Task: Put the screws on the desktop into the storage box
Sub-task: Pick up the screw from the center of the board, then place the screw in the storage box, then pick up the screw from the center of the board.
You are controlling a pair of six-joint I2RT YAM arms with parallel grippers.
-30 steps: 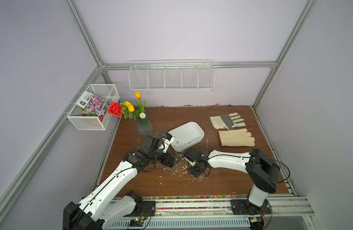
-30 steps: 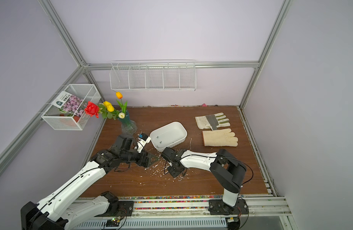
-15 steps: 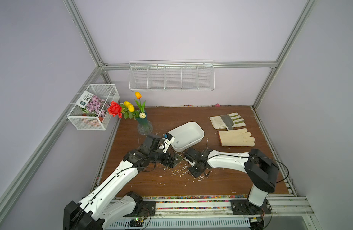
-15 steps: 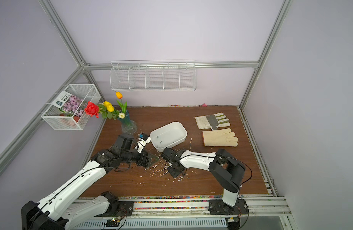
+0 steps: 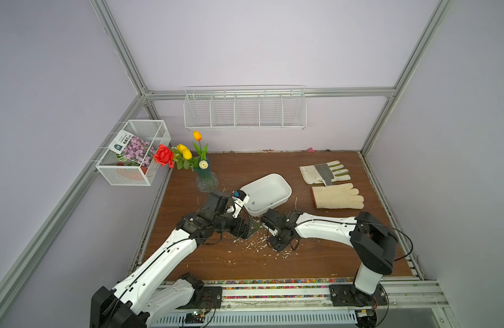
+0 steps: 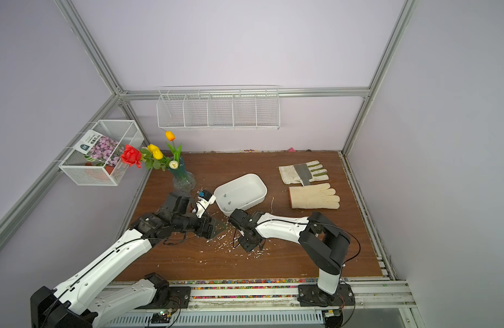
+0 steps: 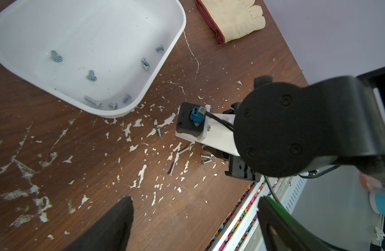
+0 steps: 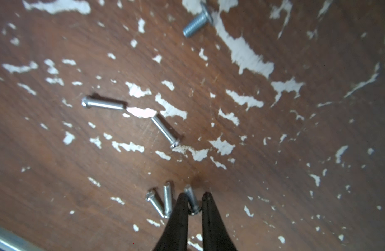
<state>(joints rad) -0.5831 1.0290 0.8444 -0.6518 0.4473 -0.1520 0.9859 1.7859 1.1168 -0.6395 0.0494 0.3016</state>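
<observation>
Screws: slim, silvery, round-headed metal

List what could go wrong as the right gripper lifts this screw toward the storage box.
1. The right gripper pinches the gripped screw near its head, at a slant; it may slip out on lifting.
2. Two neighbouring screws lie right beside one fingertip and could get knocked away.
3. The open left gripper hovers close beside the route to the storage box; the arms might bump.
</observation>
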